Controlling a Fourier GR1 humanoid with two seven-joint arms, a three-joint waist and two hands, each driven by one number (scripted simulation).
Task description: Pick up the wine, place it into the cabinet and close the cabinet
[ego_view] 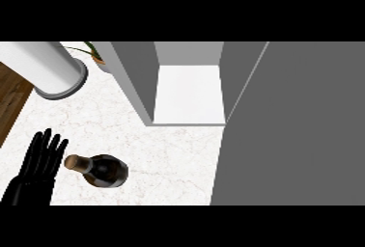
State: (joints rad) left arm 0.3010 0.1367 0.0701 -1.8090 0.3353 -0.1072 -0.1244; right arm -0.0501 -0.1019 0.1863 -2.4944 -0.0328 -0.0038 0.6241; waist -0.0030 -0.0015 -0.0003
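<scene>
**Bottle not yet lifted; cabinet stands open**

You are at the first step, the pick-up. The dark glass wine bottle with its tan cork top stands on the white marble counter. It is near the lower left of the head view, apart from the cabinet and to the left of its opening. Nothing holds it.

Your black left hand shows at the lower left edge, just beside the bottle's neck. Its fingers are straight, pointing up and slightly fanned, and they grip nothing. Whether a fingertip touches the cork you cannot tell from here. Your right hand is out of view.

The grey cabinet is open, showing a bare white floor inside. Its wide grey door is swung out along the right side of the view.

The next move, as I judge it, is to curl the fingers round the bottle's body rather than its neck and lift it clear of the counter. Then carry it forward and to the right into the white compartment, keeping it upright. A nudge at the neck could tip it. Only then does the door come into play, and since it lies to your right, that side will likely have to close it.

No brand, label or writing can be read. The steep angle shows mostly the bottle's shoulder and top.
</scene>
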